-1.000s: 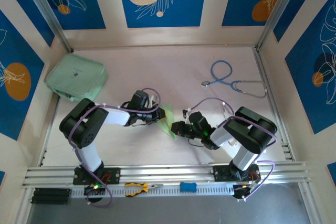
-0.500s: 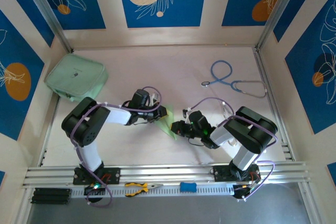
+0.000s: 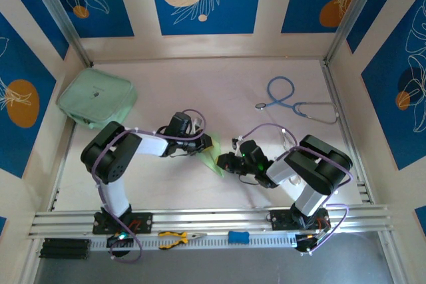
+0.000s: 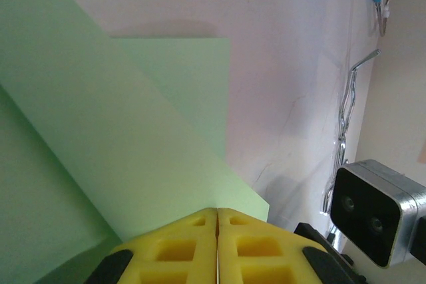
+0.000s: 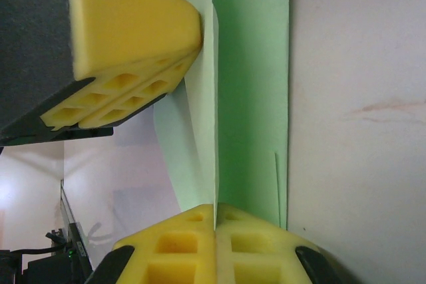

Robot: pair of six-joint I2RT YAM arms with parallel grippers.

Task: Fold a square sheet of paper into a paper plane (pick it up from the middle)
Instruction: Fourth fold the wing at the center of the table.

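Top external: paper sheet (image 3: 214,153) is seen on the table (image 3: 233,91) just ahead of the arm bases, about midway between them, as a light-green folded shape. It is gripped from both sides: left gripper (image 3: 204,145) at its upper left edge, right gripper (image 3: 223,162) at its lower right. Jaw gap can't be judged at this scale. Mint zip pouch (image 3: 97,101) is parked at the far left and a stethoscope (image 3: 296,105) at the far right, both well apart from the paper. Pliers (image 3: 177,237) are laid on the front rail. Left wrist: left gripper (image 4: 217,221) is closed, yellow pads (image 4: 173,247) pressed together on the near edge of the paper sheet (image 4: 113,144). A diagonal fold line is shown across it, with a second layer underneath and a shadow thrown on the table (image 4: 293,44). Right wrist: right gripper (image 5: 215,220) is also clamped shut, a thin paper edge pinched between its pads (image 5: 176,244). Paper sheet (image 5: 253,84) is stretched away from it, one flap seen nearly edge-on. Left gripper (image 5: 194,36) is touching the flap at upper left.
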